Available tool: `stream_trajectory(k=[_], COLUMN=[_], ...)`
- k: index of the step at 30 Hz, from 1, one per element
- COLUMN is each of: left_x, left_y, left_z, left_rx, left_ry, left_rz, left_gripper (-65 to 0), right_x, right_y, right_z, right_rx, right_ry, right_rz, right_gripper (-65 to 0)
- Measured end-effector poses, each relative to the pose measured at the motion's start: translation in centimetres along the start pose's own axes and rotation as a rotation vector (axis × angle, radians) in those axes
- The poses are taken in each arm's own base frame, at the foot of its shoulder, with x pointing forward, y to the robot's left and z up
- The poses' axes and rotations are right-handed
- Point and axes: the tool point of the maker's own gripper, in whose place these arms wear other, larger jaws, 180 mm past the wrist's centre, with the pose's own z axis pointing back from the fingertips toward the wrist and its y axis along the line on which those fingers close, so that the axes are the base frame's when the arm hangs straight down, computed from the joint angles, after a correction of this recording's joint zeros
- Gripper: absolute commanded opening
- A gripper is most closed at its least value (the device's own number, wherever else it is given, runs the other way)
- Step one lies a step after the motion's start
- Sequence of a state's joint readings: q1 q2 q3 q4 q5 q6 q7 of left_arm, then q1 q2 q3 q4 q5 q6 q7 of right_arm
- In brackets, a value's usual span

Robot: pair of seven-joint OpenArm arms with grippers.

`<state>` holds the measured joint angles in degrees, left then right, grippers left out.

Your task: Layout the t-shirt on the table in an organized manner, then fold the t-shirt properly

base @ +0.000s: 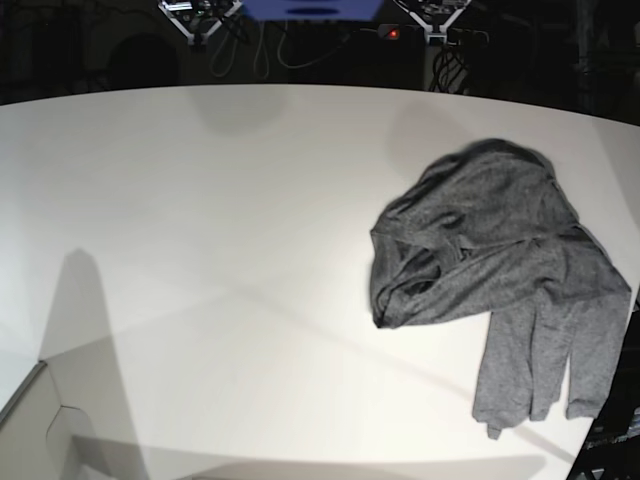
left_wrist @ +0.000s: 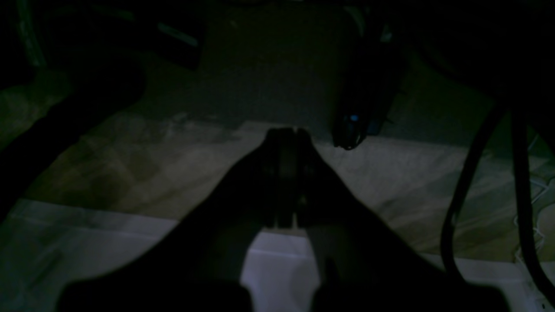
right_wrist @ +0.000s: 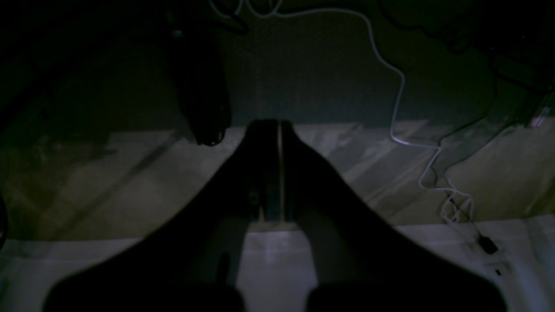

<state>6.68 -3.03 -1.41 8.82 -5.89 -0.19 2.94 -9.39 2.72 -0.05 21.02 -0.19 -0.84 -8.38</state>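
Observation:
The t-shirt (base: 490, 270), dark heather grey, lies crumpled on the right side of the white table (base: 200, 250); part of it trails toward the front right edge. Parts of both arms appear at the top edge of the base view. In the dim left wrist view my left gripper (left_wrist: 288, 130) is shut with nothing between its fingers, over a dark floor and a pale edge. My right gripper (right_wrist: 279, 123) is likewise shut and holds nothing in the dark right wrist view. The t-shirt appears in neither wrist view.
Dark equipment with a red light (base: 393, 33) stands beyond the table's curved far edge. A white cable (right_wrist: 399, 86) winds across the floor, black cables (left_wrist: 459, 186) hang at the right, and a dark device with a blue light (left_wrist: 353, 119) sits ahead.

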Motion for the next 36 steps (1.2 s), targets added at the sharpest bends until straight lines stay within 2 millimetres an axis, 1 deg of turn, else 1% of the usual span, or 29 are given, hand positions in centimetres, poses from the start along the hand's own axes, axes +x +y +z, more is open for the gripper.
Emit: stream_trajectory(k=[4, 7, 13, 19, 21, 24, 26, 28, 29, 31, 33, 34, 36], left_x=[2.0, 2.9, 1.8, 2.1, 1.5, -0.4, -1.8, -3.3, -3.6, -3.7, -3.4, -3.1, -2.4], left_y=[-0.3, -0.4, -0.3, -0.2, 0.3, 1.9, 2.2, 2.5, 2.7, 2.9, 2.5, 2.4, 2.4], left_z=[0.2, 0.2, 0.2, 0.2, 0.3, 0.8, 1.2, 1.9, 2.4, 3.4, 4.6, 5.3, 6.8], left_rx=[-0.008, -0.010, -0.009, -0.008, -0.001, 0.019, 0.021, 0.015, 0.016, 0.015, 0.002, -0.007, -0.017], left_ry=[-0.060, -0.076, -0.053, -0.065, -0.071, -0.069, -0.066, -0.065, -0.077, -0.116, -0.162, -0.187, -0.220], left_rz=[0.000, 0.000, -0.001, -0.001, -0.001, -0.011, -0.016, -0.022, -0.027, -0.039, -0.045, -0.054, -0.071], left_gripper=[-65.0, -65.0, -65.0, -65.0, -65.0, -65.0, -65.0, -65.0, -65.0, -65.0, -65.0, -65.0, -65.0], right_x=[0.0, 0.0, 0.0, 0.2, -0.4, -1.0, -0.9, -1.4, -1.5, -1.0, -0.1, 0.5, 2.4], right_y=[-0.2, -0.8, -0.9, -0.8, -0.8, -1.0, -1.5, -1.8, -1.9, -2.3, -2.9, -3.1, -3.1], right_z=[0.0, 0.0, 0.0, 0.0, 0.1, 0.7, 1.6, 2.9, 3.7, 5.6, 7.7, 9.0, 11.6], right_rx=[-0.002, -0.009, -0.011, -0.010, -0.009, -0.011, -0.015, -0.018, -0.019, -0.022, -0.031, -0.034, -0.033], right_ry=[-0.001, 0.000, 0.000, -0.017, -0.010, -0.031, -0.080, -0.114, -0.141, -0.203, -0.257, -0.287, -0.348], right_rz=[0.001, 0.003, 0.003, 0.004, 0.005, 0.010, 0.016, 0.026, 0.031, 0.045, 0.063, 0.070, 0.083], right_gripper=[-65.0, -65.0, -65.0, -65.0, -65.0, -65.0, -65.0, -65.0, -65.0, -65.0, -65.0, -65.0, -65.0])
